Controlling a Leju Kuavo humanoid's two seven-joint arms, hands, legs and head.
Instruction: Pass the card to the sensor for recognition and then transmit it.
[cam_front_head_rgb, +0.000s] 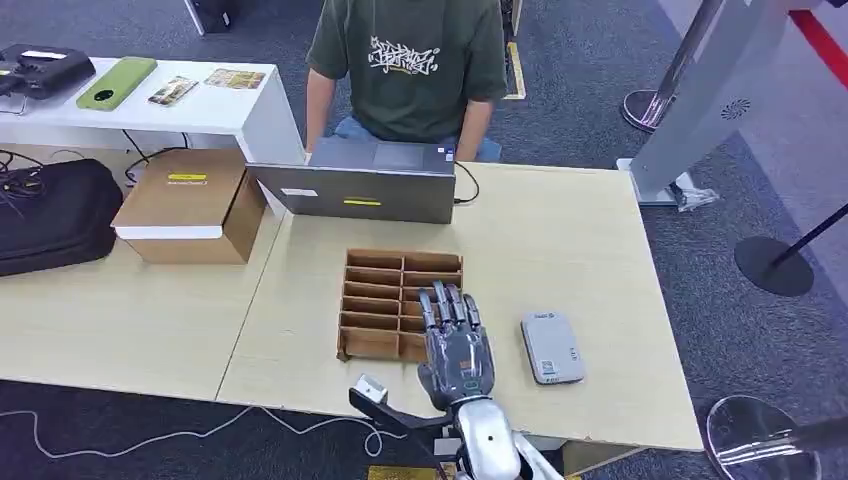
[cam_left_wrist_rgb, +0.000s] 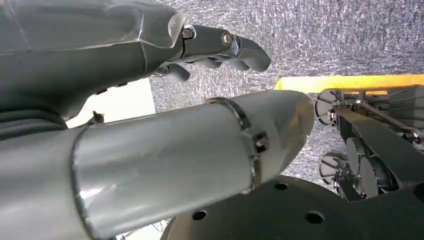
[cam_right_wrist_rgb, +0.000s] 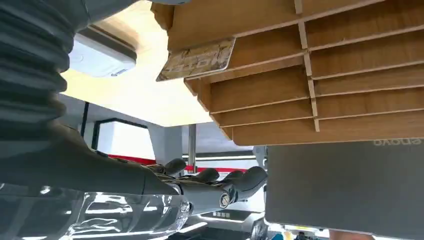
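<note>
The surface (cam_front_head_rgb: 560, 240) is a pale wooden top whose near edge runs just under the right robot hand (cam_front_head_rgb: 455, 345) and whose right edge lies beyond the sensor (cam_front_head_rgb: 552, 347). Bare wood lies open between the sensor and that right edge, and also to the left of the tray (cam_front_head_rgb: 400, 305).

The right robot hand hovers over the near right corner of the tray, fingers stretched forward and slightly apart, holding nothing. In the right wrist view the card (cam_right_wrist_rgb: 197, 61) stands in a slot of the tray at its near end, close by the hand but apart from the fingers (cam_right_wrist_rgb: 245, 180). The head view hides the card behind the hand.

The sensor, a small grey flat box, lies on the surface just right of the hand and the tray, apart from both.

The left robot hand (cam_left_wrist_rgb: 220, 47) hangs over the grey carpet, its fingers stretched out open, holding nothing.

Behind the tray stands a laptop (cam_front_head_rgb: 365, 185), its back toward the robot, with a person (cam_front_head_rgb: 410, 65) in a green shirt seated behind it. A cardboard box (cam_front_head_rgb: 190, 205) sits to the left on a neighbouring surface, beside a black bag (cam_front_head_rgb: 55, 215). The laptop closes off the far side of the tray.
</note>
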